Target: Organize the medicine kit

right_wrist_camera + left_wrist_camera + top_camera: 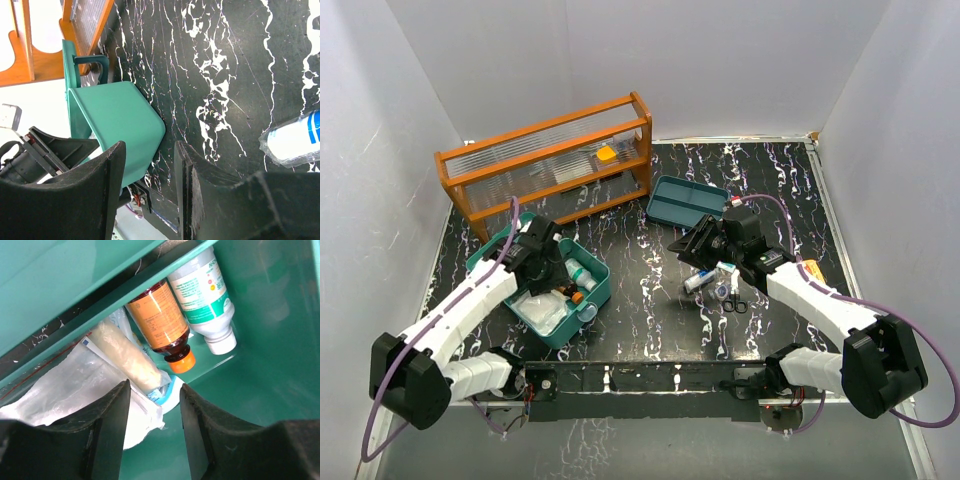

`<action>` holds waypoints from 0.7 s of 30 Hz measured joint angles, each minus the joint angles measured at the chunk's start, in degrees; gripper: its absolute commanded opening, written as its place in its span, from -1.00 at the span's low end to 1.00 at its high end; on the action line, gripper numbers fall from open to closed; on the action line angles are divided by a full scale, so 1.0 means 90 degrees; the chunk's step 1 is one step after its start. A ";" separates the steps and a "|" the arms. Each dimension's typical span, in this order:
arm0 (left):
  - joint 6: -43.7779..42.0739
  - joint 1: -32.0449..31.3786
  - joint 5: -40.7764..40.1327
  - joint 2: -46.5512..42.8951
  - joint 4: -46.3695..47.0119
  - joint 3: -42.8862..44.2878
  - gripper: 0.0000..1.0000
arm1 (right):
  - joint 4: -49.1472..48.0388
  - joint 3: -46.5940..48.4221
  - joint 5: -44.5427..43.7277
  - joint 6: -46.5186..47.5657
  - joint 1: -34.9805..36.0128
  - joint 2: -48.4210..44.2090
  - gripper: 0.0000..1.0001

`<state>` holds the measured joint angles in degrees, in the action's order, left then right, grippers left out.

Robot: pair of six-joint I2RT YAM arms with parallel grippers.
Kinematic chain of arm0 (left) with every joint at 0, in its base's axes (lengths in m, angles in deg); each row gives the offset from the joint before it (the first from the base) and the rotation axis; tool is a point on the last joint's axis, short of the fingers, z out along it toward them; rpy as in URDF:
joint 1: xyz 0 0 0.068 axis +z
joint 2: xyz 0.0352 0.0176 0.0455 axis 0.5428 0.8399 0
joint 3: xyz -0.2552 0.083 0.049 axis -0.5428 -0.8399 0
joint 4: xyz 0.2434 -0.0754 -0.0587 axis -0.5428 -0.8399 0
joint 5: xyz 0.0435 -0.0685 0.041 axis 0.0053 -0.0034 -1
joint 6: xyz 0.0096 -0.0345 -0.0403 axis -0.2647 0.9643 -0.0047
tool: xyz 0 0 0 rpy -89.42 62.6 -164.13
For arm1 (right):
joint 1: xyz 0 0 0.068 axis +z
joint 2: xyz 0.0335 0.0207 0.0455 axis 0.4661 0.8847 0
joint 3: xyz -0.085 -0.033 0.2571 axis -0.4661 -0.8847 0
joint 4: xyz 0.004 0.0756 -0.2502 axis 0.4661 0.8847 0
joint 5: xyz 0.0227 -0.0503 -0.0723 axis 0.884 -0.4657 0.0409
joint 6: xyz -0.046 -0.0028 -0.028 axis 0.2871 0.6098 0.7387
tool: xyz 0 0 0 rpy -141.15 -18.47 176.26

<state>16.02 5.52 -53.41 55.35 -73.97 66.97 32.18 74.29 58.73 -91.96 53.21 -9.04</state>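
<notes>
The teal medicine kit box (594, 292) stands open at the table's left, and its shallow tray insert (687, 200) lies apart at the back centre. My left gripper (546, 266) reaches down into the box. In the left wrist view it (152, 405) is open well above the box floor, with a corner of a white plastic packet (75, 390) lying between the fingers. Past it are a wrapped gauze roll (125, 357), a brown bottle with an orange cap (162, 322) and a white bottle (202, 290). My right gripper (688, 246) hangs open and empty over the table's middle (150, 170).
An orange-brown wooden rack (550, 165) with clear ribbed panels stands behind the box. Scissors (735, 303), a wrapped roll (295, 142) and small packets lie on the black marbled table under the right arm. White walls close in three sides.
</notes>
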 measured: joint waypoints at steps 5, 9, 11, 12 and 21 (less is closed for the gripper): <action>-0.0129 0.0017 0.0289 -0.0296 0.0061 0.0056 -0.01 | 0.0056 0.0000 -0.0175 0.0073 0.0000 0.0000 -0.15; -0.0206 0.0015 0.0362 -0.0406 0.0005 0.0500 0.02 | 0.0240 -0.0002 -0.0466 0.0248 -0.0005 -0.0005 -0.15; -0.0197 0.0017 0.0226 -0.0483 -0.0097 0.0729 0.03 | 0.0342 -0.0032 -0.0576 0.0335 -0.0007 -0.0029 -0.15; -0.0175 0.0017 0.0141 -0.0542 -0.0175 0.0792 0.04 | 0.0393 -0.0063 -0.0629 0.0376 -0.0007 -0.0053 -0.15; 0.0362 0.0022 -0.0189 -0.1321 -0.1124 0.0398 0.40 | 0.0716 -0.0078 -0.1090 0.0714 -0.0053 -0.0034 -0.14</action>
<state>19.28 5.72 -55.12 43.46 -84.09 70.55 38.63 73.59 48.92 -85.53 52.73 -9.34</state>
